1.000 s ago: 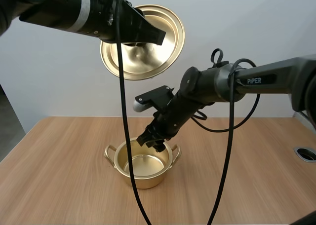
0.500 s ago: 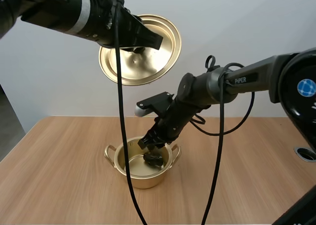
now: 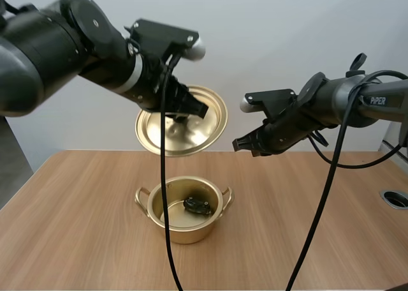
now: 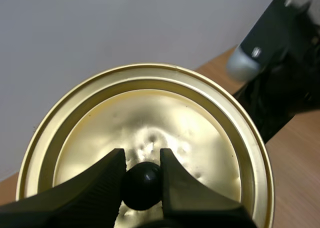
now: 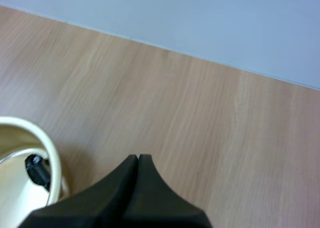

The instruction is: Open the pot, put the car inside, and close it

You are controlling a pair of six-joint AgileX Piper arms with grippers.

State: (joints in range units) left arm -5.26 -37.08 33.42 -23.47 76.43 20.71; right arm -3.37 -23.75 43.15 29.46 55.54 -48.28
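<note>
A small golden pot (image 3: 153,209) stands uncovered on the wooden table, with a dark toy car (image 3: 197,205) lying on its floor. My left gripper (image 3: 185,115) holds the golden lid (image 3: 207,122) tilted in the air above and behind the pot. In the left wrist view its fingers (image 4: 100,185) pinch the lid's black knob (image 4: 142,184) against the lid (image 4: 200,128). My right gripper (image 3: 237,144) hangs shut and empty, up and to the right of the pot. In the right wrist view its fingers (image 5: 136,175) lie together as one wedge over bare table, the pot rim (image 5: 47,148) and car (image 5: 36,169) beside them.
A round metal-ringed hole (image 3: 396,198) sits in the table (image 3: 319,240) at the far right edge. The table's wood surface spreads to the left, right and front of the pot.
The right gripper let the car drop into the pot, shut, and pulled up and to the right. The left arm brought the lid lower and closer over the pot.
</note>
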